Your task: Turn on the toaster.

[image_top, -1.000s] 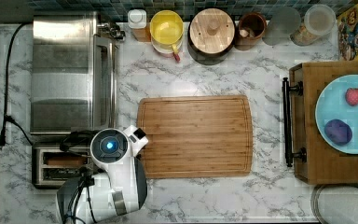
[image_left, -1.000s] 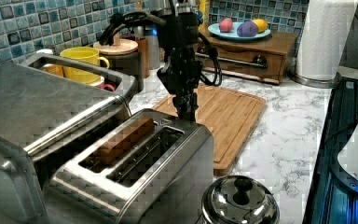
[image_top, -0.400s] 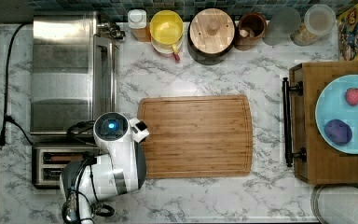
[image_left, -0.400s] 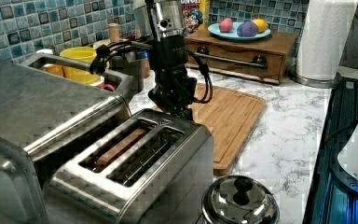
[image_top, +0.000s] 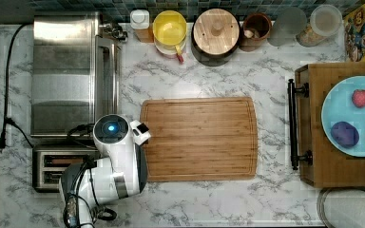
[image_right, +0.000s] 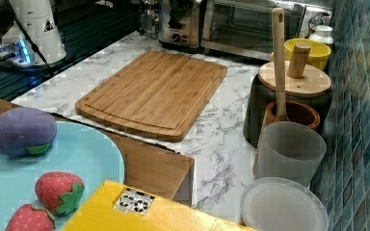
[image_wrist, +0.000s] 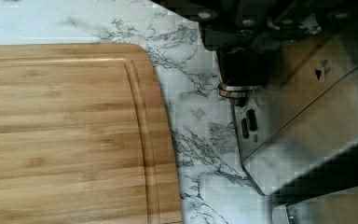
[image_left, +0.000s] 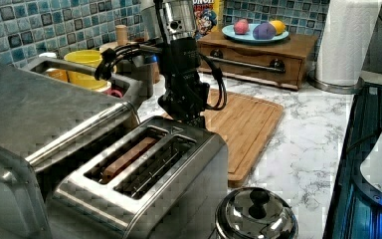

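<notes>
Where jaws apparently reach, toaster below.

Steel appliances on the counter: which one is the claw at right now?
The toaster, the small box with two long top slots. The claw hangs at its end facing the cutting board; the bigger toaster oven and round kettle sit farther off.

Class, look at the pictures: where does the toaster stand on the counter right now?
The toaster stands at the top view's lower left, just below the large toaster oven and left of the wooden cutting board. In the left view a round steel kettle sits beside it.
</notes>
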